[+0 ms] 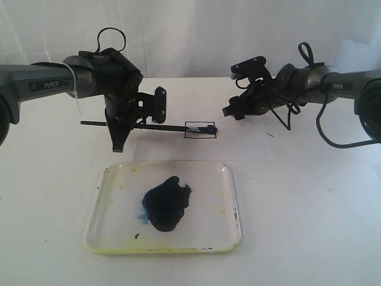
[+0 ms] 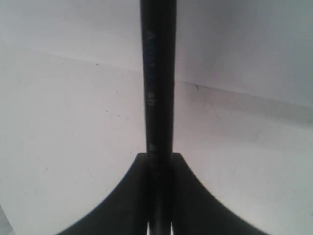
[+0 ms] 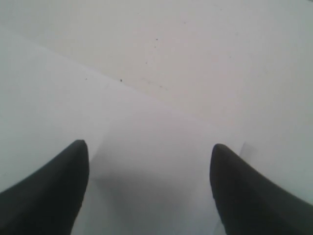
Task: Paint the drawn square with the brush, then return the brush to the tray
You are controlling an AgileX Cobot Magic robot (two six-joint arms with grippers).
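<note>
Far left: the left arm reaches in from the edge, its wrist bent down over the white bench [image 1: 309,208]. The left end effector [image 1: 121,132] is clamped tight on the brush [image 1: 161,126]. In the left wrist view the two dark fingers [image 2: 117,205] press against either side of the black handle [image 2: 157,98], with no gap showing at the left end effector [image 2: 159,156]. The brush lies nearly level, low over the bench. A short length of handle sticks out to the left of the grip, and the longer part runs right across the paper sheet [image 1: 244,146]. Its tip sits inside the drawn square [image 1: 191,134], toward the square's right side, with a streak of blue-dark paint there. The rest of the square's inside looks white. In front of the sheet, on the camera's side, the tray [image 1: 205,223] lies flat on the bench. It is clear plastic with yellowish stains along the rim, and a dark navy paint blob [image 1: 166,202] sits near its middle. The tray's far edge is just beside the sheet's near edge; I cannot tell if they touch. Right of the square: the right end effector [image 1: 233,113] hangs above the sheet's right part, apart from the brush tip. The right wrist view shows the right end effector [image 3: 149,147] spread wide, its fingers [image 3: 54,191] well apart with only the paper sheet [image 3: 49,98] between them and nothing in its grasp.
</note>
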